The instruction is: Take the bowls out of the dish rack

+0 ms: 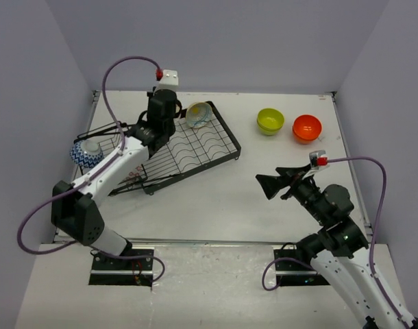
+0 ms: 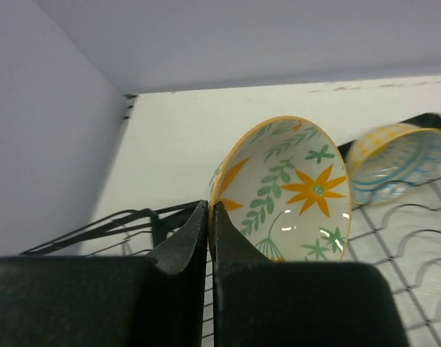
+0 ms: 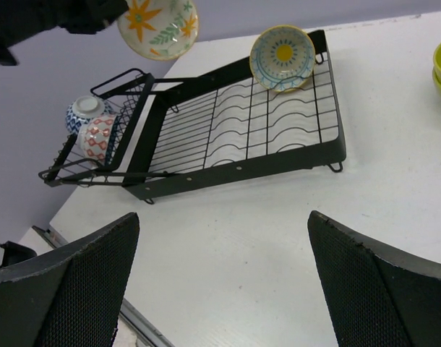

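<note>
My left gripper (image 2: 210,207) is shut on the rim of a cream bowl with orange flowers and green leaves (image 2: 293,191), held in the air over the black wire dish rack (image 1: 195,147). From the right wrist view this floral bowl (image 3: 157,27) hangs above the rack's (image 3: 235,123) left part. In the top view the left gripper (image 1: 161,104) hides it. A cream bowl with yellow rim (image 1: 199,114) leans at the rack's far end. A blue-and-white bowl (image 3: 83,112) and a red-and-white bowl (image 3: 99,137) sit in the small basket. My right gripper (image 1: 277,179) is open and empty over bare table.
Two stacked lime green bowls (image 1: 270,121) and two stacked orange-red bowls (image 1: 307,128) stand on the table at the back right. Walls close the table at the back and both sides. The rack lies slanted across the left half.
</note>
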